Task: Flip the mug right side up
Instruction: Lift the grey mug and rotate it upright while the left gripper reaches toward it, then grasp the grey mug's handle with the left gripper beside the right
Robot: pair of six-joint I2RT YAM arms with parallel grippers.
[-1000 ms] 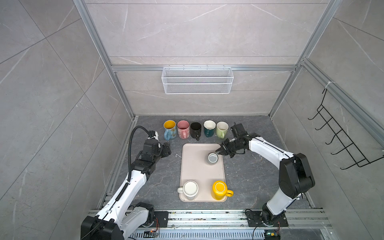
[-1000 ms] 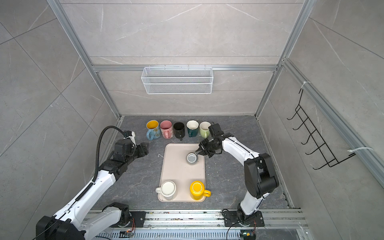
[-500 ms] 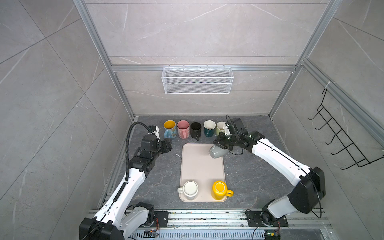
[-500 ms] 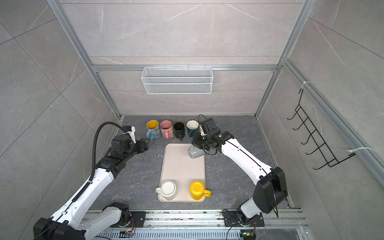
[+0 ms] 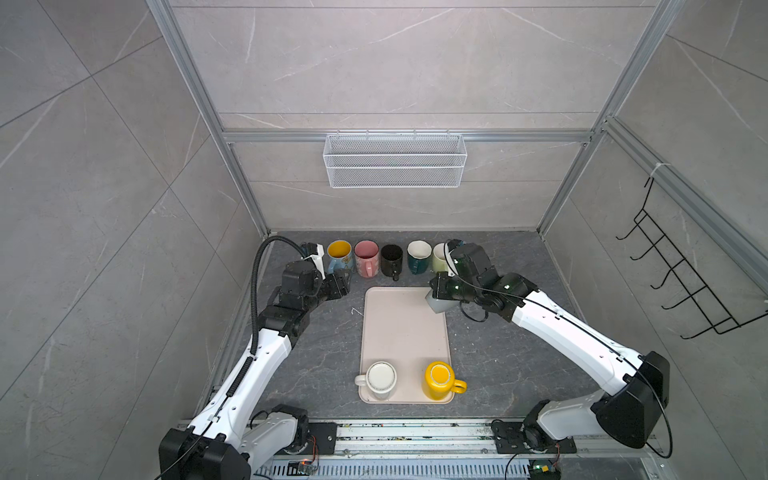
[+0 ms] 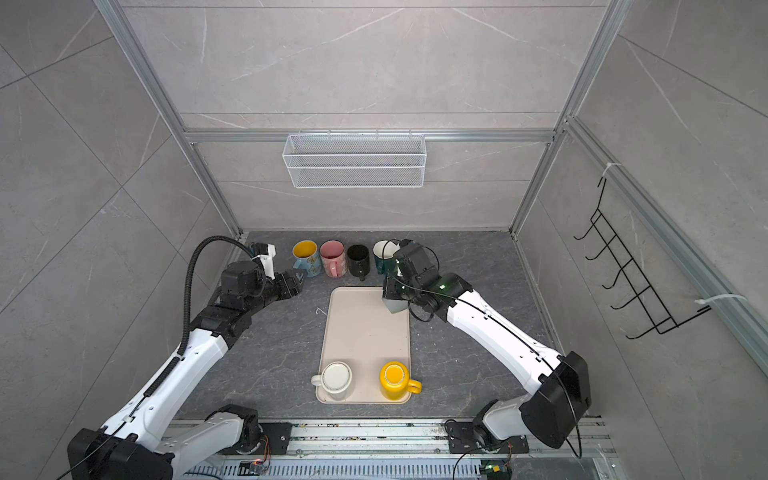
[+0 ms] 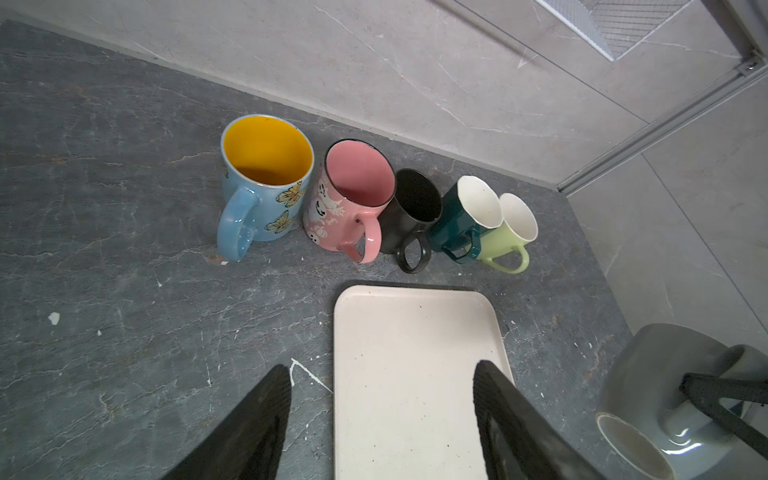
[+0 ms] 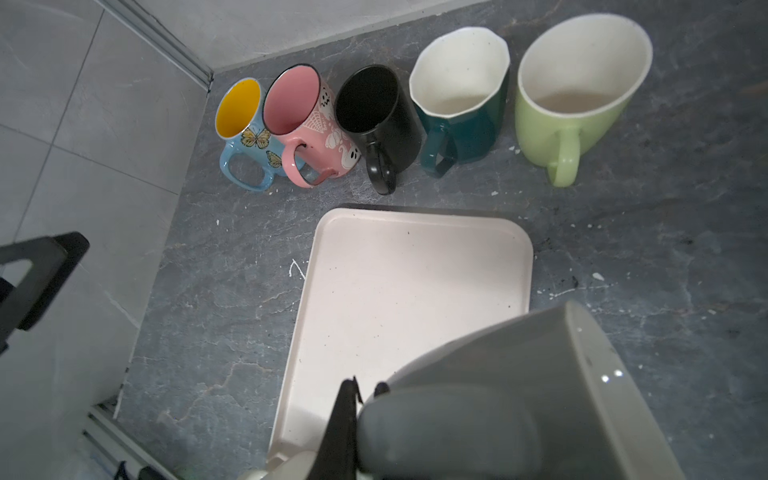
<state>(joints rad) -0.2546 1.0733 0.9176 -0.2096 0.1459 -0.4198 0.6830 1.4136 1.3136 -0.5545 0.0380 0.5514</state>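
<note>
The grey mug [image 5: 439, 304] [image 6: 394, 306] hangs tilted in the air over the far right corner of the beige tray [image 5: 405, 332] [image 6: 365, 332]. My right gripper [image 5: 444, 288] [image 6: 392, 289] is shut on its handle. In the right wrist view the mug [image 8: 540, 374] fills the space beside my right gripper [image 8: 361, 390], with one dark finger pressed against the handle. The left wrist view shows the mug [image 7: 665, 374] off to the side. My left gripper [image 5: 343, 282] [image 7: 380, 370] stands open and empty above the tray's far left corner [image 7: 415, 353].
A white mug [image 5: 380, 376] and a yellow mug [image 5: 438, 380] stand upside down on the tray's near end. Several upright mugs line the back wall: blue [image 5: 340, 255], pink [image 5: 366, 257], black [image 5: 391, 258], teal [image 5: 417, 257], light green [image 8: 577, 91]. A wire basket [image 5: 395, 160] hangs above.
My right gripper has lifted the grey mug off the tray and carried it up toward the tray's far right corner, tilting it. My left gripper edged slightly toward the back.
</note>
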